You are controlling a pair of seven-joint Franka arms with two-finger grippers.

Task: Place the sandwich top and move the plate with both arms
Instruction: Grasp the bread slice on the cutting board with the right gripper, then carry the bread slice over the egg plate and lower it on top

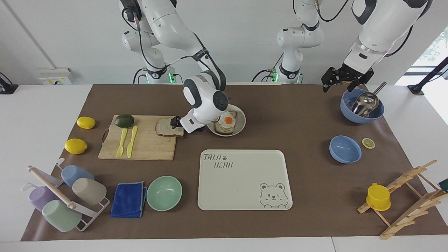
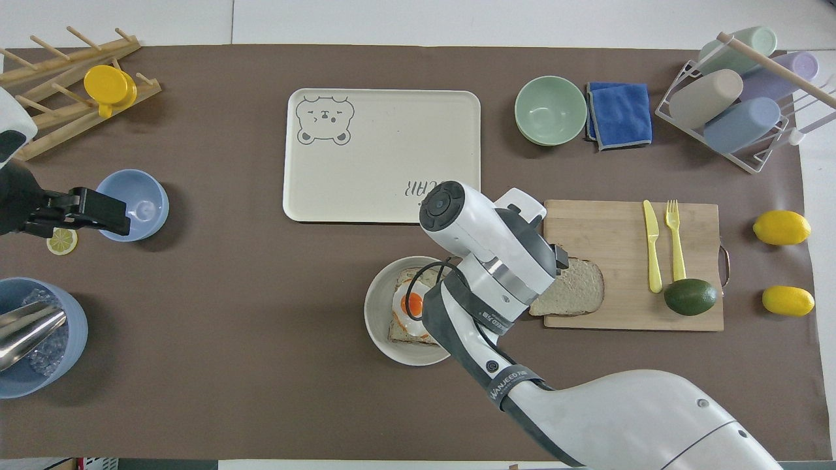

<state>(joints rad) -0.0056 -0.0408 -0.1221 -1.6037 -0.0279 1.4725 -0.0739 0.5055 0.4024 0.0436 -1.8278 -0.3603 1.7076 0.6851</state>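
Note:
The sandwich top (image 1: 167, 128), a plain bread slice, lies on the wooden cutting board (image 1: 147, 147), at the board's end toward the plate; it also shows in the overhead view (image 2: 581, 287). The beige plate (image 1: 242, 123) holds toast with a fried egg (image 1: 227, 120), also seen from overhead (image 2: 411, 303). My right gripper (image 1: 176, 122) is low, between plate and bread, at the slice's plate-side edge (image 2: 558, 258). My left gripper (image 1: 344, 82) waits open in the air at the left arm's end, near the blue bowls (image 2: 98, 212).
A cream bear tray (image 1: 245, 180) lies farther from the robots than the plate. A mint bowl (image 1: 164, 192) and blue cloth (image 1: 128, 199) lie farther than the board. Fork, knife and avocado (image 1: 124, 120) sit on the board. A blue bowl with a metal scoop (image 1: 362, 105) sits near the left gripper.

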